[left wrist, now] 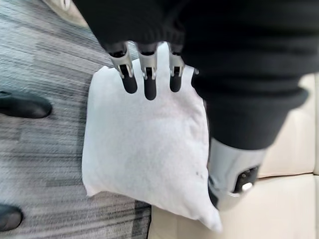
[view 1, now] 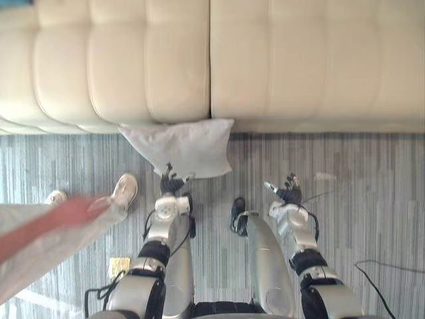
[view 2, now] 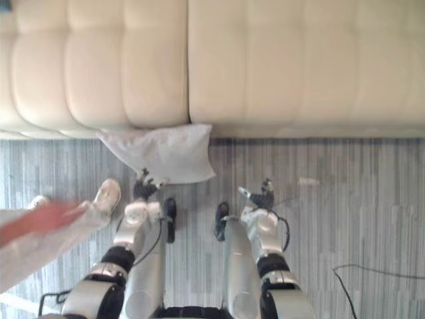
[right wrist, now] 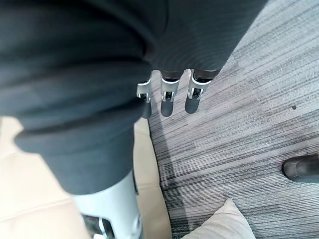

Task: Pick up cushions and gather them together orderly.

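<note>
A pale grey cushion [view 1: 184,146] lies on the striped carpet, its far edge against the foot of the cream sofa [view 1: 279,60]. My left hand [view 1: 172,184] hovers at the cushion's near edge. In the left wrist view its fingers [left wrist: 149,84] are straight above the cushion [left wrist: 144,154], with the thumb beside it and nothing held. My right hand [view 1: 287,194] hangs over bare carpet to the right of the cushion, fingers [right wrist: 167,102] straight and holding nothing. A corner of the cushion [right wrist: 224,224] shows in the right wrist view.
A person stands at my left in pale trousers, with white shoes [view 1: 124,189] on the carpet and a blurred red thing [view 1: 46,222] in front of the leg. A small pale scrap [view 1: 325,177] lies on the carpet at the right.
</note>
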Available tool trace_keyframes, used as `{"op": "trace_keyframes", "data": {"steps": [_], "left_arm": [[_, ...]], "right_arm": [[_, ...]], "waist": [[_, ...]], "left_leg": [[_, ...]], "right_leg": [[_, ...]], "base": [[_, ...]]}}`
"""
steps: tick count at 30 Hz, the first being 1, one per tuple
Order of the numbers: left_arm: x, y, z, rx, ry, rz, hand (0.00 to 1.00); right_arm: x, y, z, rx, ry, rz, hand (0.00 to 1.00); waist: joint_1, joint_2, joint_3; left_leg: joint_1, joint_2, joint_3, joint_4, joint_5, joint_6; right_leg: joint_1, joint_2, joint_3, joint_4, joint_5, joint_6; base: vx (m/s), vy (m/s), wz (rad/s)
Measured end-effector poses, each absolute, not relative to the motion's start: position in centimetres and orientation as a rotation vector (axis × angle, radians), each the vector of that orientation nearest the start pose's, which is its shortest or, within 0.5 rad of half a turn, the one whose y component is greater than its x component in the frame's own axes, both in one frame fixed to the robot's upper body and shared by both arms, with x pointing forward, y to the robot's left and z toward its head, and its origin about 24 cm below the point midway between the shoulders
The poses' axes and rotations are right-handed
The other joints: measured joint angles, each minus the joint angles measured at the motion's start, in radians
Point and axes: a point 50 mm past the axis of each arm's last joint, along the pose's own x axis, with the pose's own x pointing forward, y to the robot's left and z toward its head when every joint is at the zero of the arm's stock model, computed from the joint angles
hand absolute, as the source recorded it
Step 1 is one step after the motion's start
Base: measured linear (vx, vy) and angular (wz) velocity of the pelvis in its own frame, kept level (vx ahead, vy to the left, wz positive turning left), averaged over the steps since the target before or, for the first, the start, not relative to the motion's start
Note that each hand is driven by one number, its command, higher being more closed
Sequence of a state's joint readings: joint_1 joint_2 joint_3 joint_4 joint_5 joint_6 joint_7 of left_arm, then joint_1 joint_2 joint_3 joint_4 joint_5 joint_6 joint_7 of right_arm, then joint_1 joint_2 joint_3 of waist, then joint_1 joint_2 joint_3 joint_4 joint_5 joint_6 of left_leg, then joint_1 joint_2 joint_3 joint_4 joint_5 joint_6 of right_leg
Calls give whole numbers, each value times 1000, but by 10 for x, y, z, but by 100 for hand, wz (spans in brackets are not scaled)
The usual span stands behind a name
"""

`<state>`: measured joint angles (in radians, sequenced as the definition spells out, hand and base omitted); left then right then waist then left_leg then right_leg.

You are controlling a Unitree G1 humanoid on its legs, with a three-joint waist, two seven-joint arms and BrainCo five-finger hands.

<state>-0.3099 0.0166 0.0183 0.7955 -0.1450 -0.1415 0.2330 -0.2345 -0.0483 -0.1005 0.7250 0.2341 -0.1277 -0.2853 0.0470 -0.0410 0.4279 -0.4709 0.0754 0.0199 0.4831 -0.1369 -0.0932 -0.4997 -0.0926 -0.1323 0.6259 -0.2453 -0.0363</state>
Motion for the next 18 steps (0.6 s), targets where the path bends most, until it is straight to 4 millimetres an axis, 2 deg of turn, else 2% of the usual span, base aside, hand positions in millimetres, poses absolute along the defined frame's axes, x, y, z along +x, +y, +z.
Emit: {"op": "trace_keyframes", "data": {"steps": [5,11,14,18], "left_arm": [[237,158,-87,-36,548,221,0],[177,162,-129,-47,775,238,0],[155,163,-141,-36,861,223,0],[143,167,-146,-44,897,247,0]], "right_arm": [[205,-190,-99,120,606,-416,0],[147,-191,-133,138,807,-453,0],[128,-188,-143,148,876,-444,0],[120,-183,-146,173,904,-447,0]], "waist": [[8,-1,-133],[7,4,-256],[7,5,-289],[6,6,-314]], "left_leg": [[134,0,-4,-116,26,-10],[269,2,-2,-229,47,-6],[317,1,0,-261,48,-5],[371,-2,6,-297,53,1]], "right_leg": [[127,4,-23,-89,2,4],[260,7,-34,-196,15,26],[317,7,-37,-242,29,35],[374,7,-38,-289,43,41]], "base": [[75,-26,6],[90,8,3],[71,48,2],[63,43,0]]}}
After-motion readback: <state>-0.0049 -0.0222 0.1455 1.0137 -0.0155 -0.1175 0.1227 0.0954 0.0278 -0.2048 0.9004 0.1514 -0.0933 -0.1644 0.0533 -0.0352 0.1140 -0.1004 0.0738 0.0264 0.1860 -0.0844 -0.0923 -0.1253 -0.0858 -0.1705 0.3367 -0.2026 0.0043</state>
